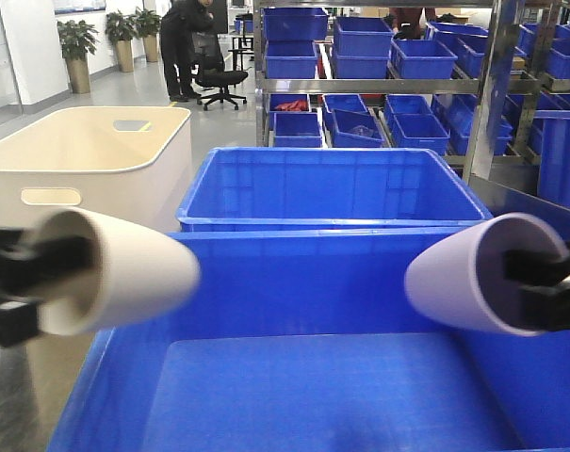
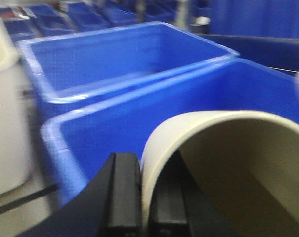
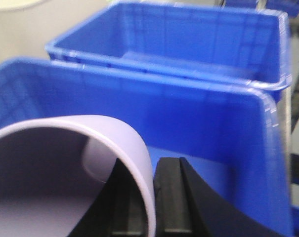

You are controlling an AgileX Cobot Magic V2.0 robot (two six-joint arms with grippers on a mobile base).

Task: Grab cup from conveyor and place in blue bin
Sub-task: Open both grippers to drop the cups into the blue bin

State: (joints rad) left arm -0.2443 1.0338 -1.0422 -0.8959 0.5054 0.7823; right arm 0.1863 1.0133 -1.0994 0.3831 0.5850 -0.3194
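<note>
So, L tool [image 2: 145,197] pinches cream cup [image 1: 134,273], R tool [image 3: 149,197] lilac cup [image 1: 454,278]; glossy bin [image 1: 313,282] below.

The front-facing view looks ahead and slightly down from the robot's body, over the near blue bin [image 1: 313,282] toward a second blue tub [image 1: 332,188] and steel shelves [image 1: 379,85] beyond. Each wrist view sits tight behind its own arm's end and looks forward, past the left gripper [image 2: 144,197] on a cream cup [image 2: 238,163] and past the right gripper [image 3: 147,197] on a lilac cup [image 3: 40,182]. All three share both blue containers, which the wrist views see from the left and the right.
</note>
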